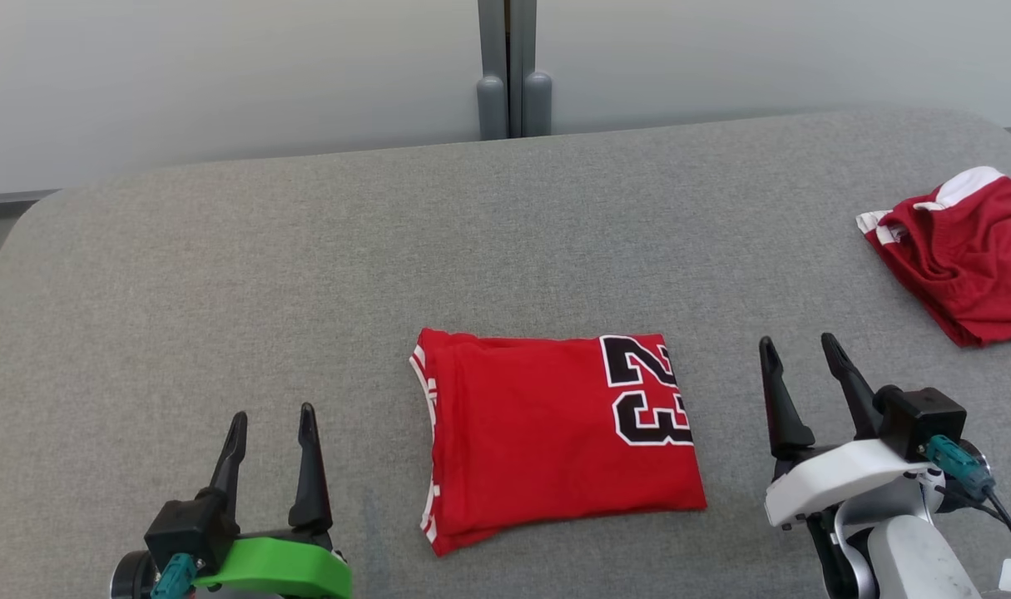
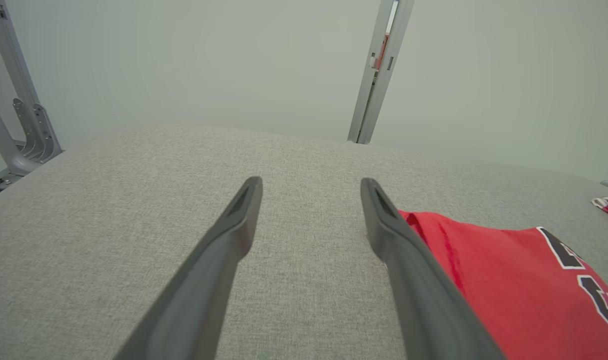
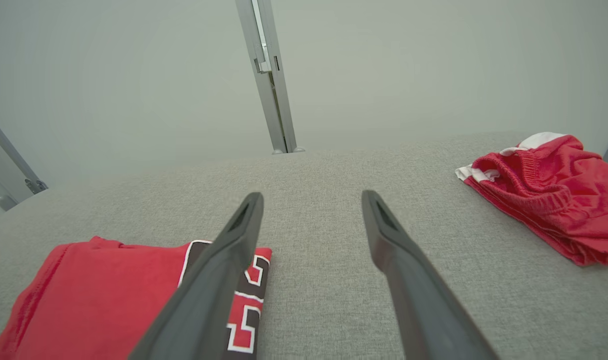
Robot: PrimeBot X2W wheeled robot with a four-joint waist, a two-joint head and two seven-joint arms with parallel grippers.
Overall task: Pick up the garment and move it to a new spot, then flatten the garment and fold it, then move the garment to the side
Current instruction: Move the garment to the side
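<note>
Now, left gripper (image 1: 273,412): is hovering at the lower left of the head view, its two dark fingers spread wide and pointing away from the robot. In the left wrist view, bare grey fabric is showing between them.
green bracket (image 1: 280,570): is sitting under those fingers, beside a black block with a teal plug.
table (image 1: 180,274): is carrying both garments on a grey fabric-covered top with rounded far corners.
jersey (image 1: 538,441): is lying folded into a flat red rectangle at the middle of the table's near part, between the two grippers and apart from both. Its white-trimmed edge is facing left, and a black "23" outlined in white is lying sideways at its right end.
post (image 1: 513,75): is standing upright behind the table's far edge, grey against a pale wall.
right gripper (image 1: 798,339): is hovering at the lower right, just right of the jersey, with its fingers spread wide above the grey top. In the right wrist view, one finger is crossing in front of the jersey's numbered end.
shorts (image 1: 963,266): are lying loosely bunched, red with white trim, at the table's right edge, well apart from the jersey and partly cut off by the frame.
</note>
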